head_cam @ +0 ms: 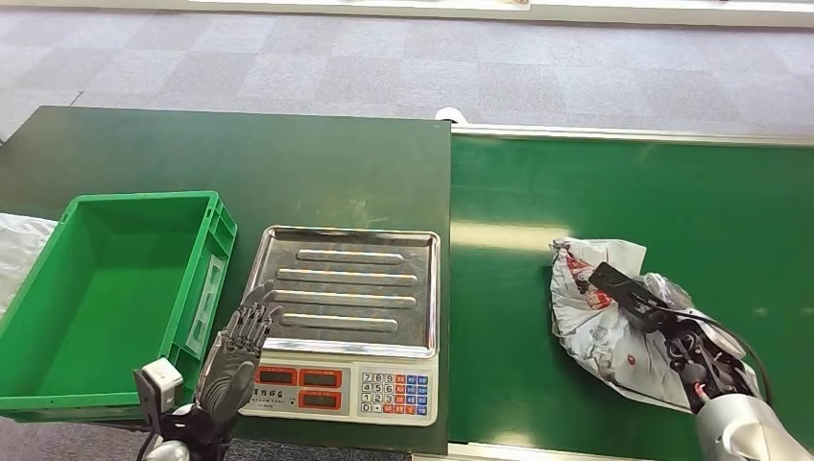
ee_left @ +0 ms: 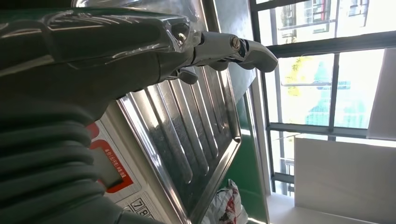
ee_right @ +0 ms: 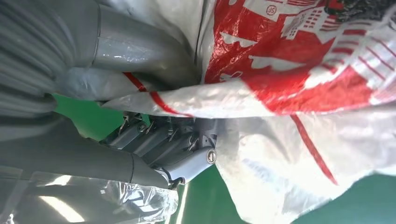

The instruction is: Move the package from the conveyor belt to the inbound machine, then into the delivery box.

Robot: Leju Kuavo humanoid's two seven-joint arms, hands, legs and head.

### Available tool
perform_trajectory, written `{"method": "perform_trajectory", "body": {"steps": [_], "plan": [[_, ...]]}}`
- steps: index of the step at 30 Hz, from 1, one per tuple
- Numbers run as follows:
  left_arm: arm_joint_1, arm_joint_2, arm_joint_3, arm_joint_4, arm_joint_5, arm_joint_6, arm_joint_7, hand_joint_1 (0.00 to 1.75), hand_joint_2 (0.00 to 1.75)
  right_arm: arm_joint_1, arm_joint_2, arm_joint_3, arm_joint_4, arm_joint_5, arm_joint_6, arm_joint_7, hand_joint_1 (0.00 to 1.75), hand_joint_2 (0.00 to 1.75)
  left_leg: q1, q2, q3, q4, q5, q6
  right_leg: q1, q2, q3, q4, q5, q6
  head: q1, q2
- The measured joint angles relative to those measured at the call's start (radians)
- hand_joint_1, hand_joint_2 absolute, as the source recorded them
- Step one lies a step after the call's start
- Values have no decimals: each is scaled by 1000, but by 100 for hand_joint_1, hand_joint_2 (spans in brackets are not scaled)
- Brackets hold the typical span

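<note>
From the head view, we had the package (head_cam: 605, 317), a crumpled white poly mailer with red print, lying on the green conveyor belt (head_cam: 672, 211) at about four o'clock. Our right hand (head_cam: 662, 322) was down on top of it. Over at seven o'clock, our left hand (head_cam: 235, 360) hovered empty, fingers loosely apart, at the near-left corner of the weighing scale (head_cam: 346, 288), with the green crate (head_cam: 115, 288) at nine o'clock.

The left wrist view gave us that hand's fingertips (ee_left: 252, 49) above the scale's ribbed steel pan, holding nothing.

In the right wrist view, our fingers (ee_right: 187, 154) and thumb had a fold of the bag pinched between them. We judged it light, soft and slippery; gathering a thick bunch of film near the middle looked safest, since a thin edge could slip free.
</note>
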Motion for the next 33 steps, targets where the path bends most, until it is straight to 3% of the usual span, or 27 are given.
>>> {"method": "perform_trajectory", "body": {"steps": [4,9,16,25,29,33], "plan": [[15,-5,13,-17,-5,-6,-3,0,175,-3,19,9,-41,-3,-48,-48,138,175,0,0,0,0,0,0,0,0,0,0,0,0,0,0],[26,-13,28,-30,-19,-19,-8,0,175,11,37,25,-127,-23,-85,-84,149,175,0,0,0,0,0,0,0,0,0,0,0,0,0,0],[32,-21,45,-41,-33,-24,-13,0,175,55,55,49,-287,-44,-108,-96,152,175,0,0,0,0,0,0,0,0,0,0,0,0,0,0],[33,-26,55,-44,-33,-25,-15,0,175,70,65,58,-364,-48,-117,-101,152,175,0,0,0,0,0,0,0,0,0,0,0,0,0,0],[36,-29,61,-52,-31,-19,-21,0,175,97,73,73,-453,-52,-133,-116,174,175,0,0,0,0,0,0,0,0,-1,0,0,0,0,0],[47,-40,80,-72,-2,5,-43,0,175,160,80,101,-612,-67,-139,-133,173,175,0,0,0,0,0,0,0,0,-1,0,0,0,0,0]]}}
